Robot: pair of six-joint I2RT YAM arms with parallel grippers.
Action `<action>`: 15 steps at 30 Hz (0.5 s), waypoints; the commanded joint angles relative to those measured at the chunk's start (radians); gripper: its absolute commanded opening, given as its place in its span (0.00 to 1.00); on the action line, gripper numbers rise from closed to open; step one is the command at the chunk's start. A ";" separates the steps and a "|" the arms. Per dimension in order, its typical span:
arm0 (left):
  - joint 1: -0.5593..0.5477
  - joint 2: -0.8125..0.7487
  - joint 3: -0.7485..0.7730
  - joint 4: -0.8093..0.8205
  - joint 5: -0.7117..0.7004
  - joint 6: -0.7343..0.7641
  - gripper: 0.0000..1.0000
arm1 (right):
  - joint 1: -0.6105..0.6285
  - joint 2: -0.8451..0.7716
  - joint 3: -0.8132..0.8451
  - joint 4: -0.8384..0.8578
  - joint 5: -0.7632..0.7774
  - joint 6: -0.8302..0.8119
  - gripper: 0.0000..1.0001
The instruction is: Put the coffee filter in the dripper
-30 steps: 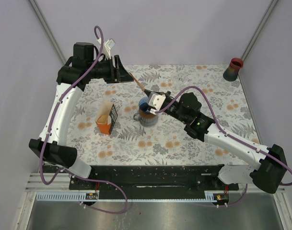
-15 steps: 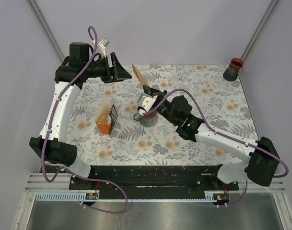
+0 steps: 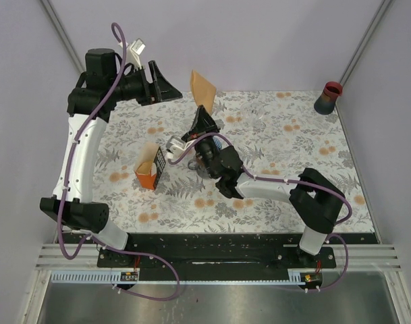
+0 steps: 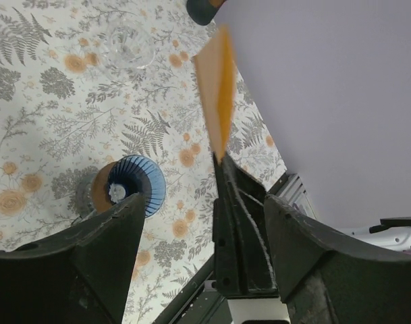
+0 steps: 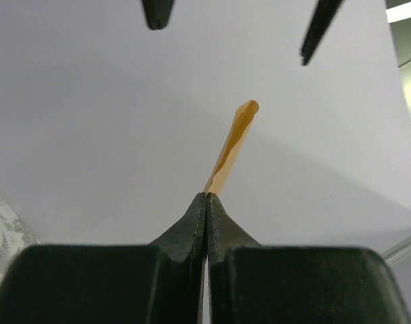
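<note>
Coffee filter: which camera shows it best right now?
Top external: the coffee filter shows its broad face there, held up by the right tool. Left wrist shows it narrow and blurred; right wrist shows it nearly edge-on.

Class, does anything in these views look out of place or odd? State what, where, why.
The coffee filter stands out: folded flat, pinched by one corner in the right tool, it points up in mid-air, not in the blue dripper below.
</note>
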 commanded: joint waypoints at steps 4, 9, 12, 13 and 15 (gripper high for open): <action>-0.007 -0.042 0.080 0.049 -0.102 0.043 0.69 | 0.022 -0.028 0.071 0.305 0.022 -0.125 0.00; -0.078 -0.008 0.163 0.056 -0.141 0.060 0.67 | 0.028 -0.019 0.080 0.307 0.016 -0.142 0.00; -0.101 0.009 0.213 0.050 -0.180 0.081 0.68 | 0.031 -0.023 0.079 0.302 0.019 -0.147 0.00; -0.110 0.015 0.229 0.046 -0.204 0.091 0.66 | 0.031 -0.024 0.079 0.302 0.020 -0.148 0.00; -0.125 0.024 0.243 0.035 -0.271 0.109 0.59 | 0.032 -0.024 0.077 0.299 0.023 -0.150 0.00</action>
